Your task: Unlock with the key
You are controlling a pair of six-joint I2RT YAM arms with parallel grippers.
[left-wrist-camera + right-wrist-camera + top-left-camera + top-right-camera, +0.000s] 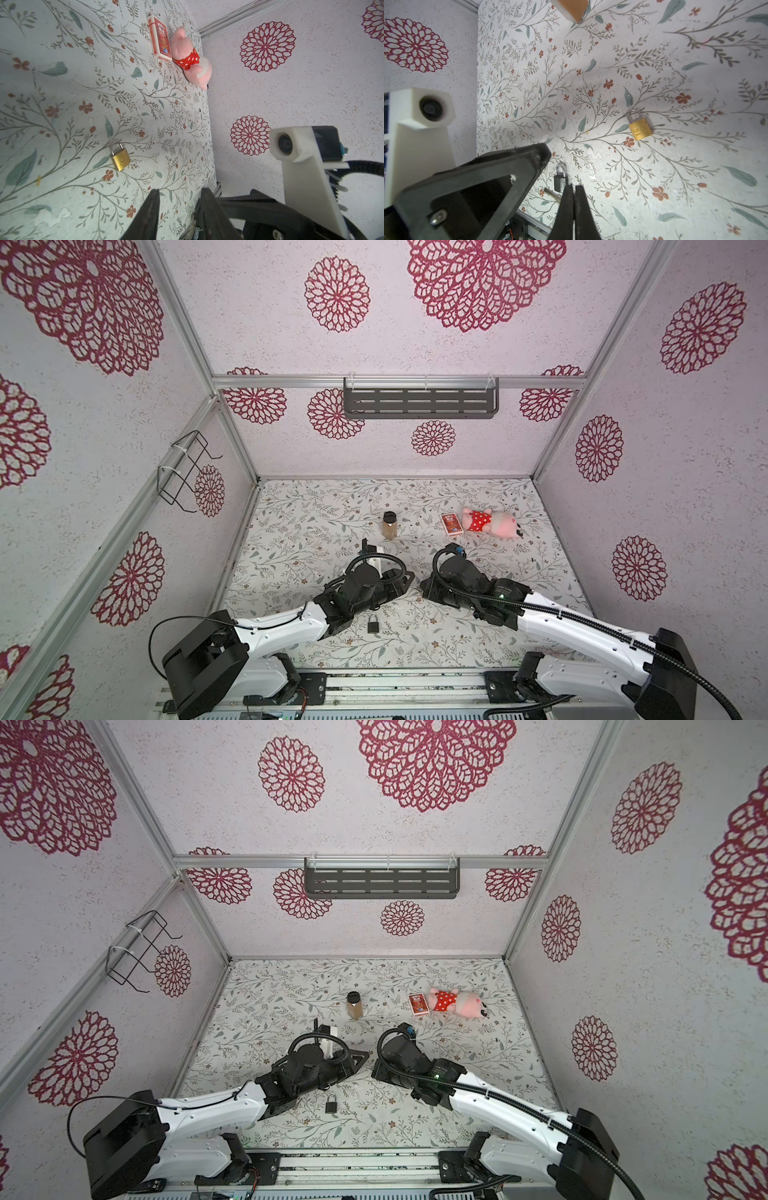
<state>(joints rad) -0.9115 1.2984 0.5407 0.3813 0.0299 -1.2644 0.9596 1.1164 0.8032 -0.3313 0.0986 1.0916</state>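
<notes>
- Black lock [373, 623] lies flat near the front edge, close to the left arm.
- A silver strip [551, 192] beside it is half hidden behind the right fingers. I cannot tell whether it is the key.
- Right gripper [573, 185]: jaws pressed together, with nothing seen between them.
- Left gripper [180, 190]: jaws stand narrowly apart, and table and something dark and shiny show at the gap.
- Brass lock [120, 156] lies flat on the table. It shows in the wrist views only, in neither top view.
- Jar [390, 524] stands farther back and is cut off in the right wrist view.
- Card box [451, 524] lies just beside the pig [494, 522].
</notes>
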